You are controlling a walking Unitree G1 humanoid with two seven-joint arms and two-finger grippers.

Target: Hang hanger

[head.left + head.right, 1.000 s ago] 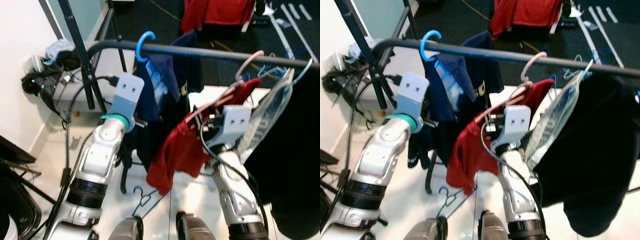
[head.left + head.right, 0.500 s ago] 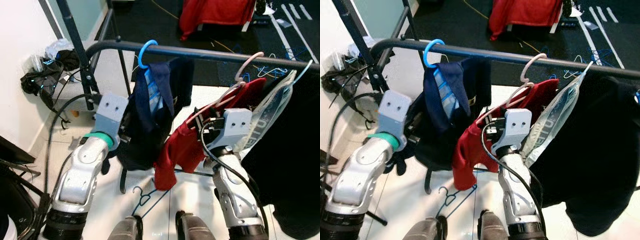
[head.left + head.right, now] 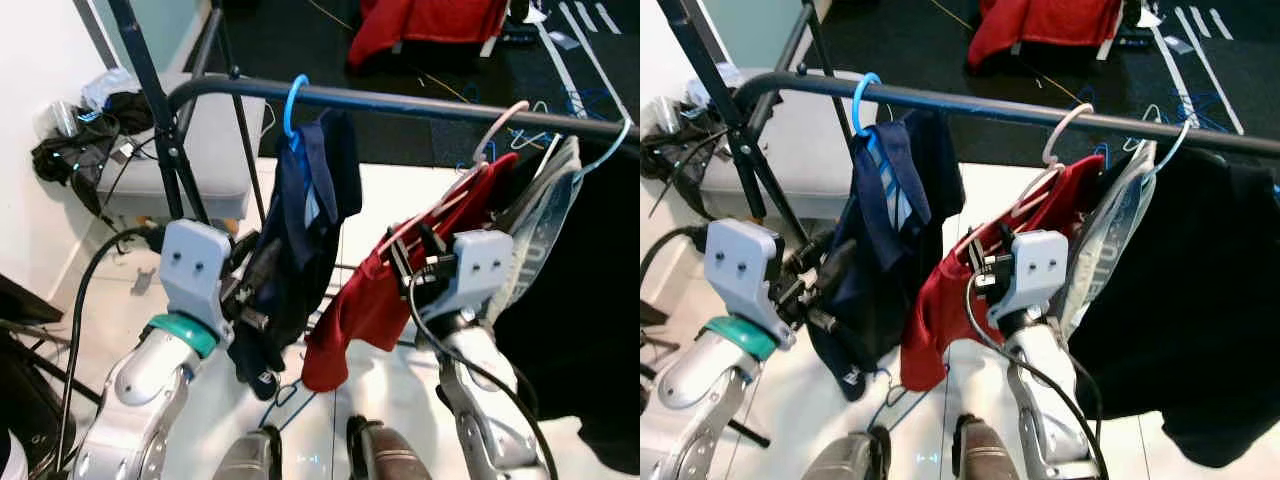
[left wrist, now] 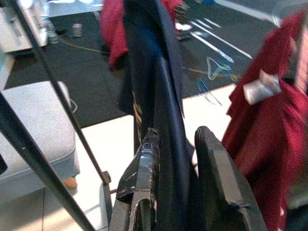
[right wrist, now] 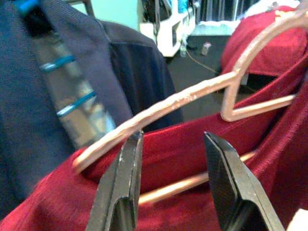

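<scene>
Right wrist view first: the right gripper [image 5: 171, 185] has its two black fingers spread apart with the pink hanger [image 5: 192, 96] running across just past the tips, so it's released, not gripping anything. The red shirt [image 5: 202, 202] drapes over that hanger and sits between and behind the fingers. From the head camera, the pink hook is over the rail [image 3: 990, 108] at about 1 o'clock from the gripper, so that hanger looks properly hung.

The left gripper [image 4: 175, 163] has the navy shirt [image 4: 159, 96] running between its fingers; whether it's actually pinching the cloth or just straddling it, I can't tell. That shirt hangs from the blue hanger [image 3: 291, 103], which is hooked on the rail at roughly 12 o'clock above the left gripper.

What changed: a second ago the left arm was further forward, and now it's drawn back at about the same height, beside the shirt's middle. The navy shirt, which was bunched and swinging, now hangs straighter. The right arm has barely moved.

My read: both hangers are on the rail and the job is basically done. The arms just need to back out without snagging fabric and tugging a hook off.
</scene>
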